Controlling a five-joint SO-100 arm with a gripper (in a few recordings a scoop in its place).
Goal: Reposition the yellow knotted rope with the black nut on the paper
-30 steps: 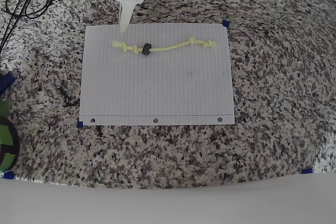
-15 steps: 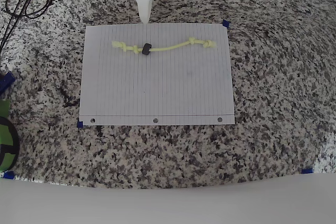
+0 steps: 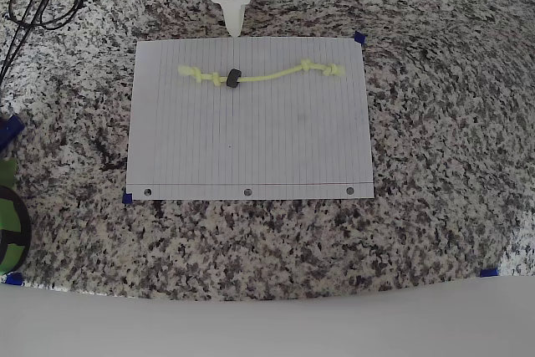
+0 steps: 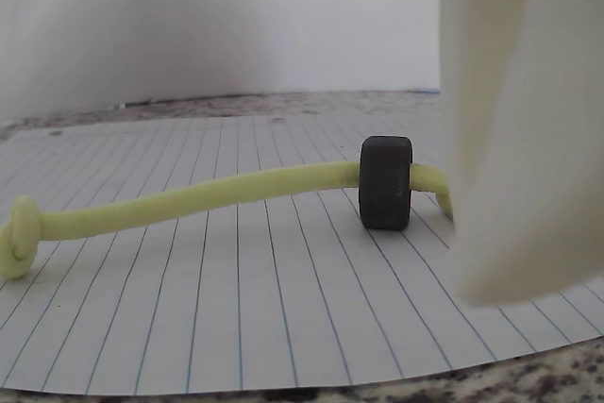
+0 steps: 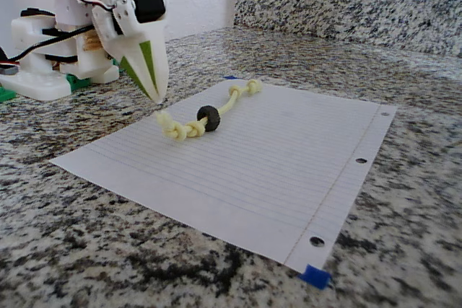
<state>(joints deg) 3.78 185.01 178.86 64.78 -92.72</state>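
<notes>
The yellow knotted rope (image 3: 267, 75) lies stretched across the far part of the paper (image 3: 251, 140), a knot near each end. The black nut (image 3: 233, 79) stands on edge around it, left of the middle. My gripper (image 3: 234, 31) is shut and empty, its tip pointing down at the granite just beyond the paper's far edge, behind the nut. The wrist view looks low across the paper (image 4: 283, 309) at the rope (image 4: 189, 197) and nut (image 4: 386, 182), with one white finger (image 4: 510, 120) blocking the right. In the fixed view the gripper (image 5: 155, 97) hovers just left of the rope's (image 5: 234, 99) near knot and nut (image 5: 208, 117).
Black looped cables (image 3: 38, 2) lie at the far left corner, and a green and black object (image 3: 8, 215) sits at the left edge. Blue tape bits mark the paper's corners. The arm's base (image 5: 50, 70) stands behind the paper. A granite backsplash (image 5: 346, 5) rises at the counter's side.
The gripper swung right from above the rope's left end and drew back off the paper's far edge. The rope and nut have not moved.
</notes>
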